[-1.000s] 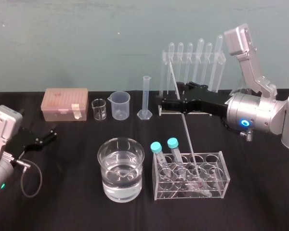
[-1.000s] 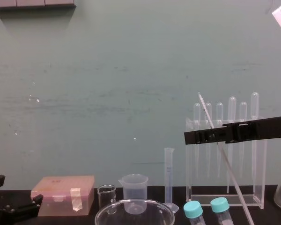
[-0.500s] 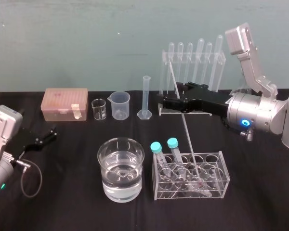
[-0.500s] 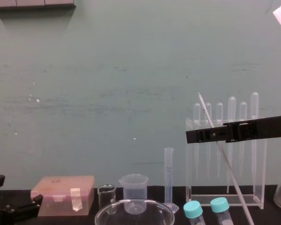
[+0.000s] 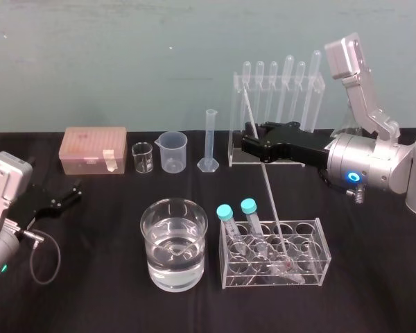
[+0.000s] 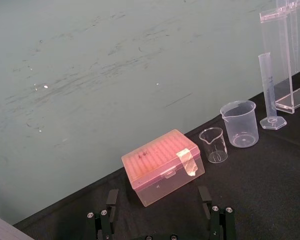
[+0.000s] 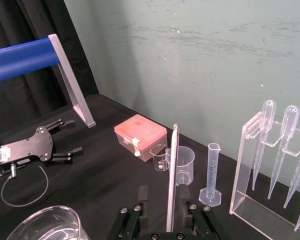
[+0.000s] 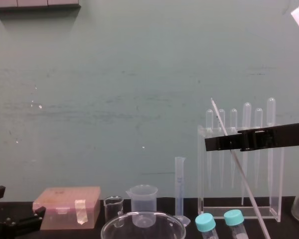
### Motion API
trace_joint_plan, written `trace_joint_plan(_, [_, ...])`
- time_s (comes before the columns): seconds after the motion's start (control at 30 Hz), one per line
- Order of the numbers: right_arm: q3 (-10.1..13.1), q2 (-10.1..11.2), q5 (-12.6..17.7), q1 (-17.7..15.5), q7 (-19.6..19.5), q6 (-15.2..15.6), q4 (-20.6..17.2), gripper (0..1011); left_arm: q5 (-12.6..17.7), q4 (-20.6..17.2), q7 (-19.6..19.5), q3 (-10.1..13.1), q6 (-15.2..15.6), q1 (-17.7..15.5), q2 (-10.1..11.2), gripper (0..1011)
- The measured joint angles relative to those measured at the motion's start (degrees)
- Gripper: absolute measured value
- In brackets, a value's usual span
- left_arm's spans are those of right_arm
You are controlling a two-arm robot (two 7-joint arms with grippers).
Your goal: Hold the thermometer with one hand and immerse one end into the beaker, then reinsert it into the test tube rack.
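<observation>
— Black tabletop, teal wall. Where's the thermometer [image 5: 270, 201]?
— Leaning in the low rack [image 5: 324, 250], red tip down. My right gripper [image 5: 248, 142] straddles its upper stem, jaws parted, gripping nothing. I'd close gently, then lift along the tilt. Left gripper [image 5: 69, 194] is parked, spread.

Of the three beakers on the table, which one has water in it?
The large glass beaker at the front, holding clear water. The small glass beaker and the plastic beaker behind it are empty.
</observation>
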Motion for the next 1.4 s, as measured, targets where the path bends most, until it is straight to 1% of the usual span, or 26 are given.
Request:
trace_joint_plan(0.03, [0.0,0.0,0.0,0.0,0.0,0.0,0.0,388,0.0,0.0,0.0,0.0,0.0,0.0,0.0,1008])
trace_joint_plan(0.07, [0.0,0.0,0.0,0.0,0.0,0.0,0.0,339,0.0,0.0,0.0,0.0,0.0,0.0,0.0,1008])
trace_joint_plan(0.1, [0.0,0.0,0.0,0.0,0.0,0.0,0.0,319,0.0,0.0,0.0,0.0,0.0,0.0,0.0,1008])
trace_joint_plan(0.17, [0.0,0.0,0.0,0.0,0.0,0.0,0.0,243,0.0,0.0,0.0,0.0,0.0,0.0,0.0,1008])
trace_joint_plan(0.23, [0.0,0.0,0.0,0.0,0.0,0.0,0.0,200,0.0,0.0,0.0,0.0,0.0,0.0,0.0,1008])
trace_joint_plan(0.33, [0.0,0.0,0.0,0.0,0.0,0.0,0.0,87,0.0,0.0,0.0,0.0,0.0,0.0,0.0,1008])
trace_joint_plan(0.37, [0.0,0.0,0.0,0.0,0.0,0.0,0.0,87,0.0,0.0,0.0,0.0,0.0,0.0,0.0,1008])
trace_joint_plan(0.43, [0.0,0.0,0.0,0.0,0.0,0.0,0.0,52,0.0,0.0,0.0,0.0,0.0,0.0,0.0,1008])
trace_joint_plan(0.53, [0.0,0.0,0.0,0.0,0.0,0.0,0.0,53,0.0,0.0,0.0,0.0,0.0,0.0,0.0,1008])
trace_joint_plan(0.7, [0.8,-0.3,0.8,-1.1,0.1,-1.4,-0.4,53,0.0,0.0,0.0,0.0,0.0,0.0,0.0,1008])
trace_joint_plan(0.83, [1.8,-0.2,0.9,-2.8,1.0,-6.2,-2.1,53,0.0,0.0,0.0,0.0,0.0,0.0,0.0,1008])
trace_joint_plan(0.87, [2.2,0.0,0.3,-3.5,1.4,-8.6,-2.9,53,0.0,0.0,0.0,0.0,0.0,0.0,0.0,1008])
trace_joint_plan(0.97, [3.0,0.5,-0.9,-4.7,2.2,-12.6,-4.3,52,0.0,0.0,0.0,0.0,0.0,0.0,0.0,1008])
trace_joint_plan(1.0, [3.6,1.0,-1.9,-5.7,2.7,-15.5,-5.5,52,0.0,0.0,0.0,0.0,0.0,0.0,0.0,1008])
trace_joint_plan(1.1, [4.8,1.7,-3.2,-7.5,3.3,-19.5,-7.4,52,0.0,0.0,0.0,0.0,0.0,0.0,0.0,1008])
trace_joint_plan(1.13, [5.8,1.9,-3.3,-8.8,3.4,-21.7,-8.4,52,0.0,0.0,0.0,0.0,0.0,0.0,0.0,1008])
trace_joint_plan(1.2, [7.0,1.9,-3.0,-10.1,3.4,-23.4,-9.3,52,0.0,0.0,0.0,0.0,0.0,0.0,0.0,1008])
trace_joint_plan(1.23, [8.3,1.8,-2.0,-11.5,3.5,-25.1,-10.2,52,0.0,0.0,0.0,0.0,0.0,0.0,0.0,1008])
trace_joint_plan(1.3, [9.7,1.6,-0.7,-12.9,3.7,-26.3,-11.0,52,0.0,0.0,0.0,0.0,0.0,0.0,0.0,1008])
trace_joint_plan(1.33, [9.7,1.6,-0.7,-12.9,3.7,-26.3,-11.0,52,0.0,0.0,0.0,0.0,0.0,0.0,0.0,1008])
trace_joint_plan(1.37, [11.5,1.2,1.1,-14.4,4.1,-27.5,-11.8,52,0.0,0.0,0.0,0.0,0.0,0.0,0.0,1008])
trace_joint_plan(1.4, [12.0,1.1,1.5,-14.6,4.2,-27.8,-12.0,52,0.0,0.0,0.0,0.0,0.0,0.0,0.0,1008])
